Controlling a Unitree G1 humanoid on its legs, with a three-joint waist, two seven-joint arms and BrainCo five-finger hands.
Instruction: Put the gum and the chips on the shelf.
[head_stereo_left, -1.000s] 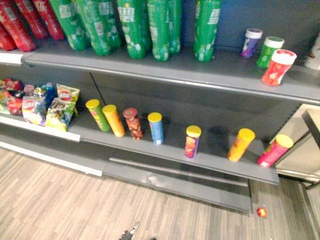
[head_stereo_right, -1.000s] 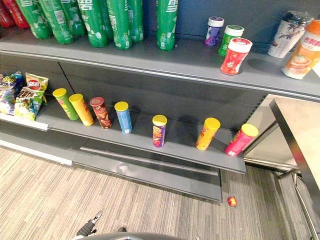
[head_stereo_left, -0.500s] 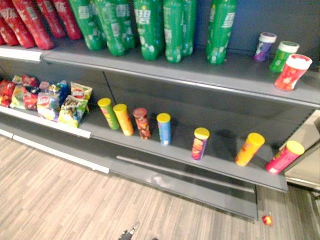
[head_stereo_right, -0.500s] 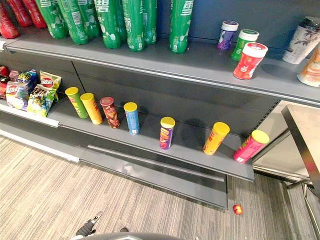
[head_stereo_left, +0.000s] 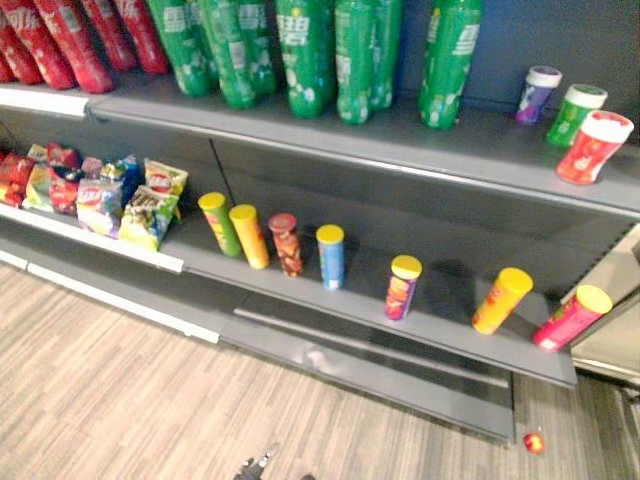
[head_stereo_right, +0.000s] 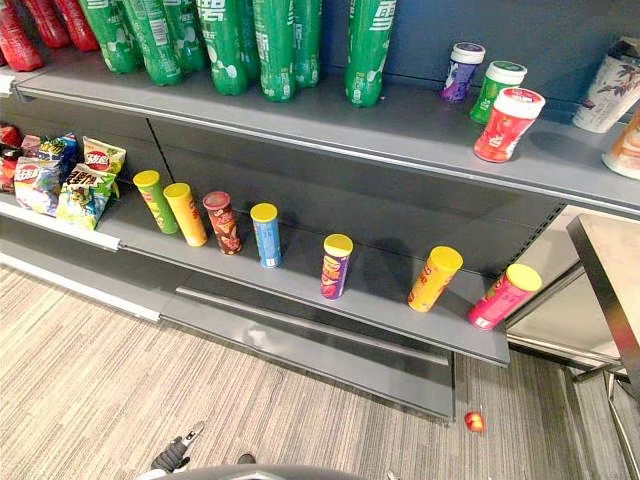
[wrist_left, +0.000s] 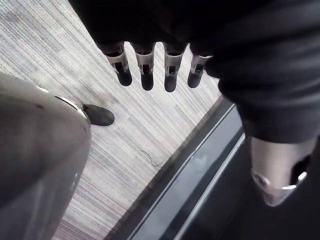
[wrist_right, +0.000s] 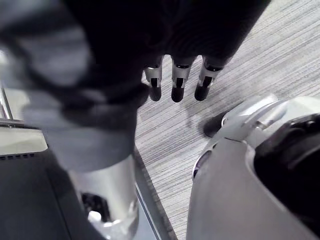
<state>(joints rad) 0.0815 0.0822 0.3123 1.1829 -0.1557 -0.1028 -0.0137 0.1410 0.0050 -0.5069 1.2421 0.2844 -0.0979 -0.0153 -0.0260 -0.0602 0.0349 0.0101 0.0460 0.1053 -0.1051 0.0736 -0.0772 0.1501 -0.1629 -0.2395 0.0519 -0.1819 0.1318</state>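
Note:
Several chips cans stand in a row on the lower grey shelf (head_stereo_left: 350, 300), from a green can (head_stereo_left: 219, 223) at the left to a tilted pink can (head_stereo_left: 571, 317) at the right end. Three gum tubs stand at the right of the upper shelf (head_stereo_left: 330, 140): purple (head_stereo_left: 538, 93), green (head_stereo_left: 572, 113) and red (head_stereo_left: 592, 147). My left hand (wrist_left: 145, 70) hangs over the carpet with straight fingers and holds nothing. My right hand (wrist_right: 177, 80) also hangs over the floor, fingers straight and empty.
Green bottles (head_stereo_left: 300, 55) and red bottles (head_stereo_left: 60, 40) line the upper shelf. Chip bags (head_stereo_left: 120, 195) lie on a shelf at the left. A small red ball (head_stereo_left: 534, 441) lies on the carpet. A table edge (head_stereo_right: 610, 270) juts in at the right.
The whole picture has shifted a little, so the camera moved. The cans, tubs and bottles keep their places on the shelves.

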